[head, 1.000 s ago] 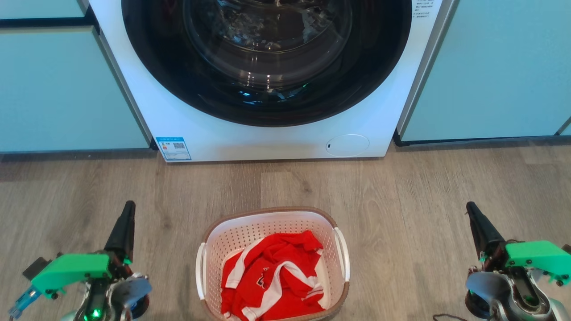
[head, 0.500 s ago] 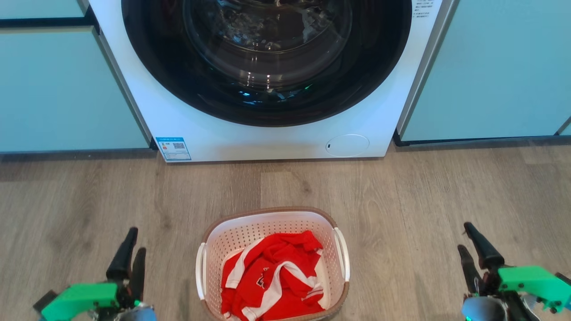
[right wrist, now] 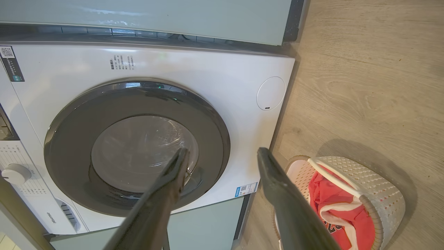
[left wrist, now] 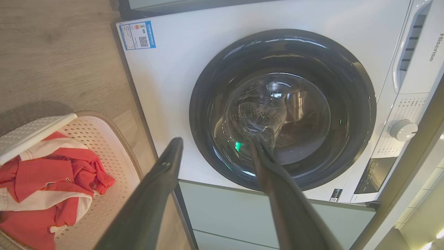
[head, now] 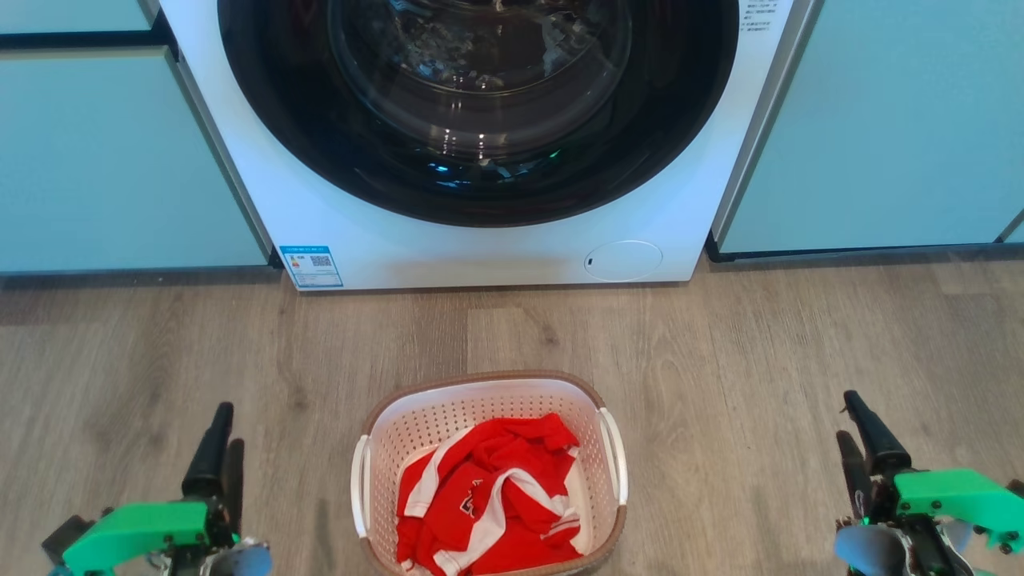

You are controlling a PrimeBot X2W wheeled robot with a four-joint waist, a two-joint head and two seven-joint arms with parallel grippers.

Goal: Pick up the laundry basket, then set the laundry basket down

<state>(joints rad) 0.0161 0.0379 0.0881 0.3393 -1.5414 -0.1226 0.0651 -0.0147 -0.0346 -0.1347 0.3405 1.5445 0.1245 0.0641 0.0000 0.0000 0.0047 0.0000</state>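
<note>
Bare wooden floor (head: 720,360) lies ahead of the left hand (head: 224,436) and to either side of it. The strip inward of that hand, toward the laundry basket (head: 448,412), is free right up to the white side handle (head: 358,488). The right hand (head: 848,420) has a like strip of free floor inward of it, up to the other handle (head: 614,456). The gap between each hand's fingers is free. Ahead of both hands, past more bare floor, the washing machine (head: 480,256) and the pale green cabinets (head: 120,160) beside it wall off the way. Inside the basket a red garment (head: 488,496) covers the bottom, and the perforated walls above it stand bare.
</note>
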